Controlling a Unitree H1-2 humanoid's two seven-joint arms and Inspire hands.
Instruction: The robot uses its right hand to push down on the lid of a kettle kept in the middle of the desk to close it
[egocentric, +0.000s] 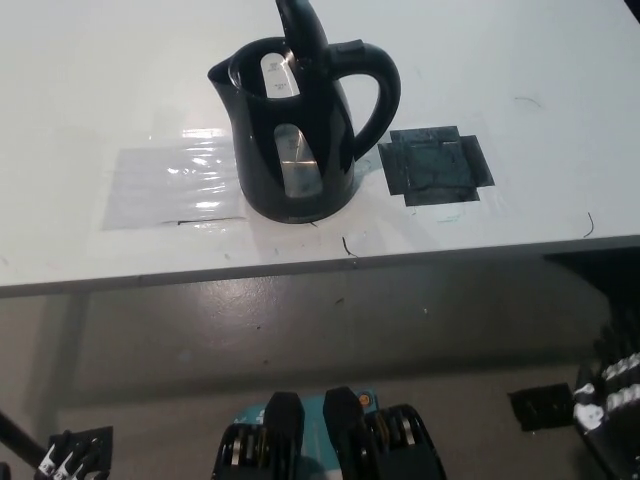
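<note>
Standing upright on the white counter (80, 90), a little left of the picture's centre and close to the near edge, is one black plastic electric kettle (295, 150) with a clear water window in its side. Its black hinged lid (300, 30) is raised, pointing up and away at the top of the frame, so the mouth of the kettle is open. The curved handle faces picture right and the spout faces left.

Only the edge of the black right robot hand (608, 390) shows, low at the far right, below the counter edge and well apart from the kettle; whether it is spread or pressed together cannot be told. The kettle lies up and to the left of it. The left robot hand is partly in view at the bottom-left corner.

Also on the counter: one square patch of black tape (437, 165) just right of the kettle, and one clear glossy sheet (170, 185) just left of it. Closing has not begun.
</note>
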